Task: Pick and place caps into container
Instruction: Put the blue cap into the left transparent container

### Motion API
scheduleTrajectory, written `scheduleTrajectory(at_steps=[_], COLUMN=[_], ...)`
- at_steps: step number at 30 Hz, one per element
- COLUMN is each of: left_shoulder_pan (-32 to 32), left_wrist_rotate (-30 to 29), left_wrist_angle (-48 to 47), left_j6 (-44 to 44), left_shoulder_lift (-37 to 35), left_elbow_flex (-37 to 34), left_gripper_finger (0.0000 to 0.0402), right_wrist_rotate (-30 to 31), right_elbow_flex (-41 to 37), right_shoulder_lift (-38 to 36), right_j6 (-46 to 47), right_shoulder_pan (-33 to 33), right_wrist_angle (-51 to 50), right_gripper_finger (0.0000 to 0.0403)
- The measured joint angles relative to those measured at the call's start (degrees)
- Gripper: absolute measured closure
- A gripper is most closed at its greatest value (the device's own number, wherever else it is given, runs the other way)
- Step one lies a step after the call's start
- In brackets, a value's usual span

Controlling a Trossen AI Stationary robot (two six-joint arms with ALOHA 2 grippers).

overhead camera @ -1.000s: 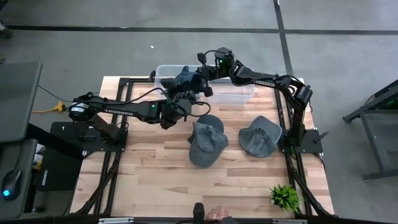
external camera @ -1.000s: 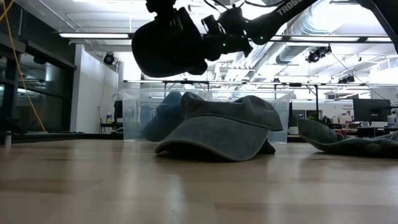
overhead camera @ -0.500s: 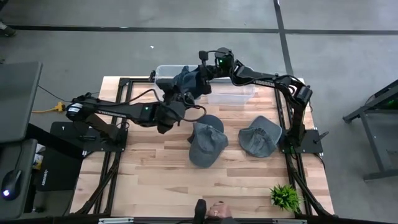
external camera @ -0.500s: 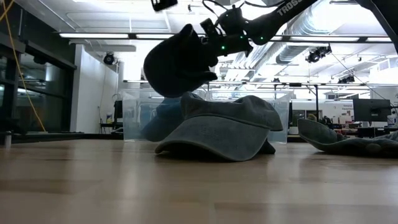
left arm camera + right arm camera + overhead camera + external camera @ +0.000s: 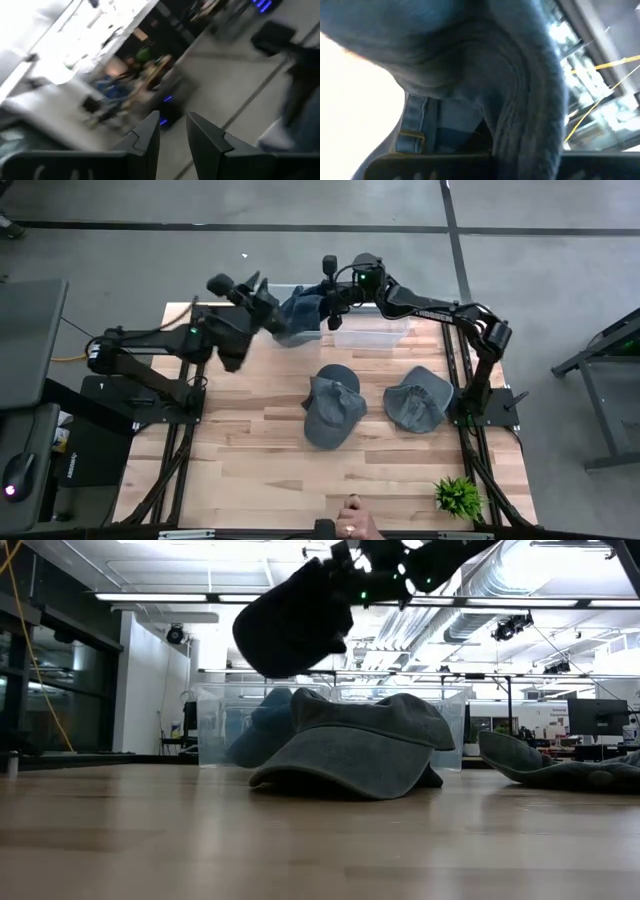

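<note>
A dark navy cap (image 5: 298, 312) hangs in the air from my right gripper (image 5: 328, 298), above the left end of the clear plastic container (image 5: 375, 332) at the table's far edge. In the low view this cap (image 5: 295, 620) hangs well above the container's wall (image 5: 210, 710), and a blue cap (image 5: 262, 725) lies inside. Two slate grey caps (image 5: 333, 405) (image 5: 420, 398) rest on the table, mid-right. My left gripper (image 5: 240, 288) is raised near the container's left end, apart from the cap; its fingers (image 5: 172, 131) stand slightly open with nothing between them. My right gripper (image 5: 352, 570) is shut on the navy cap at its rim, close to the back strap with a brass buckle (image 5: 410, 135). The cloth covers the fingers in the wrist view. It comes roughly level from the table's right. The cap is lifted clear and hangs below and to the gripper's left.
A small green plant (image 5: 458, 496) stands at the near right corner. A person's hand (image 5: 350, 528) shows at the near edge. Bare wood (image 5: 240, 450) lies on the table's near left. In the low view the nearer grey cap (image 5: 360, 745) hides part of the container.
My left gripper has drawn away from the navy cap, rising and moving toward the table's far left corner. My right gripper has kept hold of the cap and lifted it a little higher above the container's left end.
</note>
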Motion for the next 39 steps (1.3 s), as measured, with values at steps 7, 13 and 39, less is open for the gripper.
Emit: scheduleTrajectory(at_steps=[7, 13, 39], left_shoulder_pan=[3.5, 12.1, 42.4], left_wrist_rotate=[13.2, 28.7, 98.4], left_wrist_angle=[-12.6, -23.0, -31.5], left_j6=[-15.2, -29.0, -29.7], left_shoulder_lift=[-4.7, -4.7, -5.5], left_elbow_flex=[-0.2, -0.2, -0.2], left_gripper_finger=[0.0309, 0.0309, 0.0309], right_wrist_rotate=[0.0, -1.6, 3.3], right_elbow_flex=[0.0, 0.0, 0.0], right_shoulder_lift=[-4.2, -6.4, -13.9], right_j6=[-3.2, -4.4, -7.7], right_shoulder_pan=[0.6, 2.7, 2.8], right_wrist_angle=[0.9, 1.4, -3.4], right_gripper_finger=[0.0403, 0.0403, 0.0402])
